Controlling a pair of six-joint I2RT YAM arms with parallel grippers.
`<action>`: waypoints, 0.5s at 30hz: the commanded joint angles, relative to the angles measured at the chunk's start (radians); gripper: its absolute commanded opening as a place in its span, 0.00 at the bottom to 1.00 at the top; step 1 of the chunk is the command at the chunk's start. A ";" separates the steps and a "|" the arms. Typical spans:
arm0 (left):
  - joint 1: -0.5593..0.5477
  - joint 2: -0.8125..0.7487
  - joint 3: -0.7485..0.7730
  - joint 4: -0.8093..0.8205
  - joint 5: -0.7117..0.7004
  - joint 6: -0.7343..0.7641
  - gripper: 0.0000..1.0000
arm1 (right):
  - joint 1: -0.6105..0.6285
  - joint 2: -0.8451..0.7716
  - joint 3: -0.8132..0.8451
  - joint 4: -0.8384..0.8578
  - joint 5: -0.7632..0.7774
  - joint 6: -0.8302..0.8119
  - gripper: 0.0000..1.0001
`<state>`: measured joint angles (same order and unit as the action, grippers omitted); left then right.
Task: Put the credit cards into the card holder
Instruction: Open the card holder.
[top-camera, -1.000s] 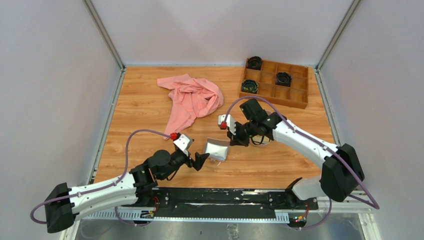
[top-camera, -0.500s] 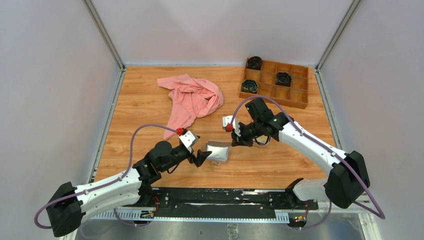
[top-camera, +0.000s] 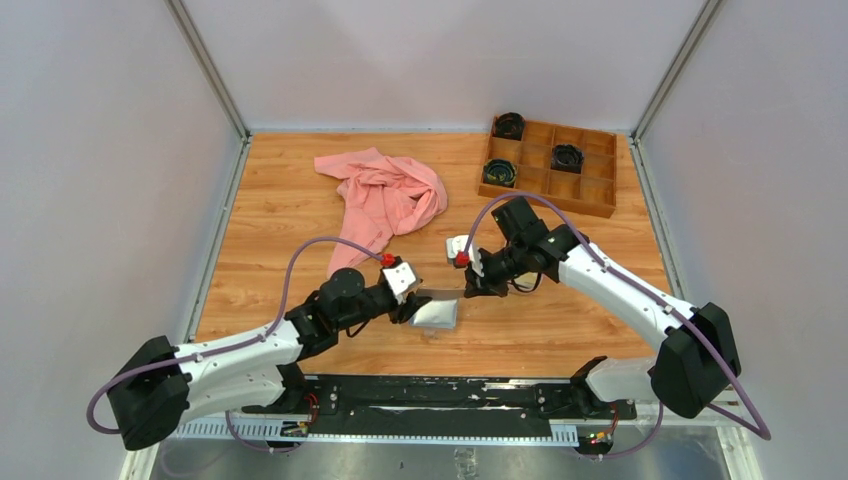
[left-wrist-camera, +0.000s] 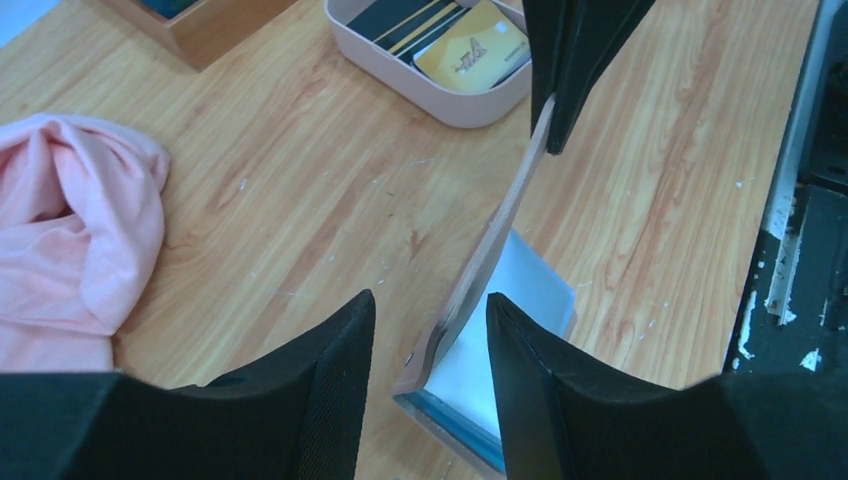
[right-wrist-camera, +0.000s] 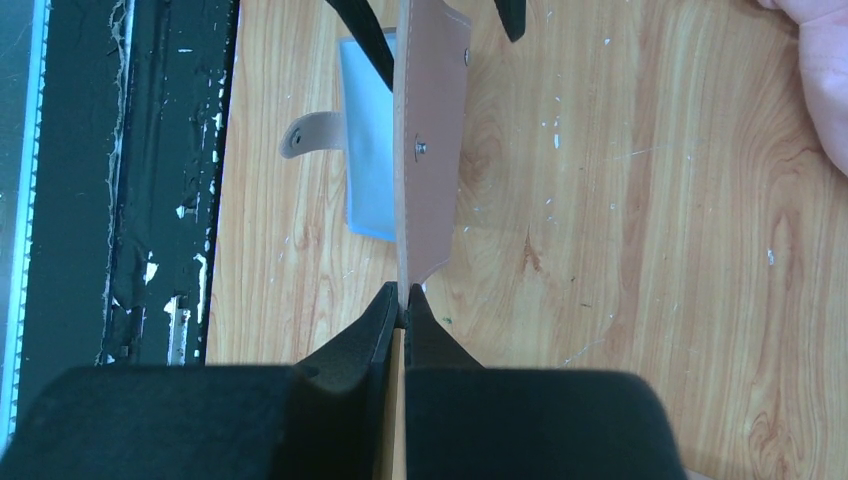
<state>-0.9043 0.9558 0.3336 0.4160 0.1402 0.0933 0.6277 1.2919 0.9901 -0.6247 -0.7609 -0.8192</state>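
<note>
Left arm reaches farther in than a second ago; left gripper now straddles raised tan flap of card holder, fingers spread, not clamping. Right gripper pinches flap edge, holding it upright; rest of holder hangs above table. Credit cards wait in pinkish tray; none loaded. Flap handover looks near.

Your left arm and right arm converge near the front of the surface, their jaws meeting at the pale card holder. Behind lie a pink cloth and a wooden box holding three dark round items.
</note>
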 joint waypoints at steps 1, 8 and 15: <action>0.007 0.044 0.045 0.029 0.117 0.045 0.40 | -0.014 -0.019 0.004 -0.030 -0.038 -0.025 0.00; 0.008 0.080 0.059 0.034 0.126 -0.005 0.00 | -0.023 -0.016 0.006 -0.029 -0.032 -0.017 0.00; 0.007 0.071 0.006 0.089 0.011 -0.250 0.00 | -0.063 -0.007 0.015 -0.024 -0.011 0.017 0.37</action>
<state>-0.9043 1.0332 0.3649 0.4370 0.2226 0.0071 0.5999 1.2919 0.9901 -0.6342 -0.7616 -0.8211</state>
